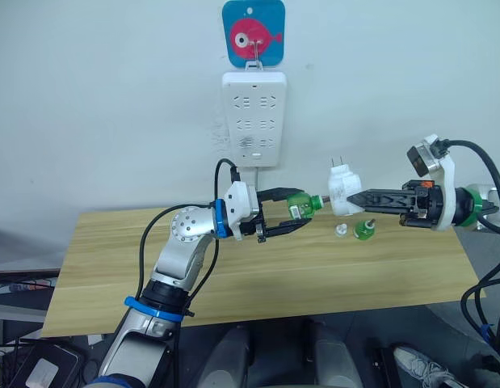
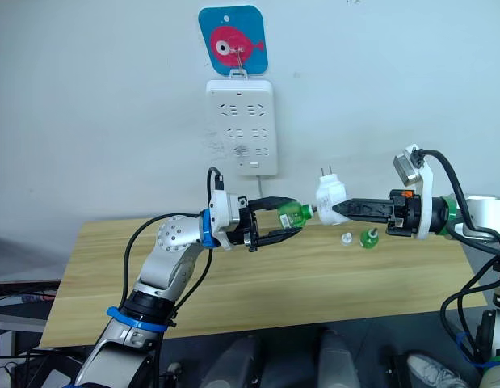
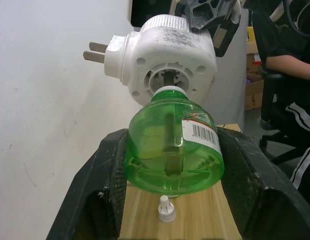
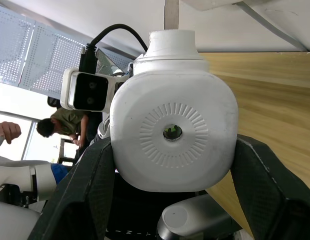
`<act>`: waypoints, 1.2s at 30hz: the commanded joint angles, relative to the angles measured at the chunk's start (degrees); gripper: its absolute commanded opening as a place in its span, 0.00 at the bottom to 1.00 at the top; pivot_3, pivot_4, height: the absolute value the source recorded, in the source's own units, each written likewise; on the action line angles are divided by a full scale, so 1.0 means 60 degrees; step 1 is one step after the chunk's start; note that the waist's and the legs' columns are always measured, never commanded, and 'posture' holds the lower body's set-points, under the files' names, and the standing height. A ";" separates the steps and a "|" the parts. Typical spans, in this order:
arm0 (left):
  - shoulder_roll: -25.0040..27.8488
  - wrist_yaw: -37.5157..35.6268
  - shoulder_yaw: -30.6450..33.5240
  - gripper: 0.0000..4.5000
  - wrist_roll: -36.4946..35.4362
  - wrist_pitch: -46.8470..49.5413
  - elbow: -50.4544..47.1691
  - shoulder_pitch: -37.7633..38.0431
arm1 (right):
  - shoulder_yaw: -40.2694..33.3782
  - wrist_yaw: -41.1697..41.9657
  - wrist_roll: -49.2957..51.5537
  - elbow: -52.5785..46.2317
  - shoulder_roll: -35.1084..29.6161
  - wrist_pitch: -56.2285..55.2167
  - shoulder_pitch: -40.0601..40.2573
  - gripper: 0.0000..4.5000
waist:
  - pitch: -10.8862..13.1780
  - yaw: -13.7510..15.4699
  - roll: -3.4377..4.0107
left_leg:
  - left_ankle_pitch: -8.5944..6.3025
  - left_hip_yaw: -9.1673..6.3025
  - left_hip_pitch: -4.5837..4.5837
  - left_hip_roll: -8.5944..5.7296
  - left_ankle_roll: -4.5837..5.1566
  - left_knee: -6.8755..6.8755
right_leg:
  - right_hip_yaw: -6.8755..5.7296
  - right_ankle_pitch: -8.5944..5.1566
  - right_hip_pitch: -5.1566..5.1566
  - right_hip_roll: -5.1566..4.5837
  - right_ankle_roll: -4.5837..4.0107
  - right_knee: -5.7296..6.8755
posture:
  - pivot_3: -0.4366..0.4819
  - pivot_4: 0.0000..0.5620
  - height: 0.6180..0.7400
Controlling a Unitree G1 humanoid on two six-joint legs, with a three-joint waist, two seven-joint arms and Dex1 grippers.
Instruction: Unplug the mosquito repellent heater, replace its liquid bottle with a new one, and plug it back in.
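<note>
We see the small white rounded plastic mosquito repellent heater (image 1: 344, 192) held in the air above the far part of the light wooden table (image 1: 233, 275), right of centre, its two metal prongs pointing up. The right gripper (image 1: 355, 199) reaches in from the right and pinches the heater between its two black fingers, one on each side of the white body (the right wrist view shows the round ribbed face with its central hole sitting squarely between them). From the left, the left gripper (image 1: 302, 214) holds the green translucent plastic liquid bottle (image 1: 300, 204) by its body, fingers pressed to both flanks, with the bottle's white neck still outside the heater and only the tip of its dark wick at the underside opening. On the table just below and right of the heater lie a second small green bottle (image 1: 364, 229) and, just left of it, a small white cap (image 1: 341, 230). On the far wall hangs a tall white multi-socket power strip (image 1: 254, 118) beneath a blue square hook plate with a pink fish (image 1: 253, 33).
</note>
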 commanded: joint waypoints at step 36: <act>-0.0549 0.0105 0.0041 0.50 -0.0097 -0.0258 0.0043 -0.0507 | 0.2129 -0.1060 0.3069 -0.2099 -0.1148 -0.1651 0.0722 1.00 | -0.0001 -0.0004 0.0001 | 0.0003 -0.0003 0.0001 0.0006 0.0000 0.0012 | -0.0005 0.0016 0.0014 0.0006 0.0004 -0.0012 | 0.55 0.42 1.00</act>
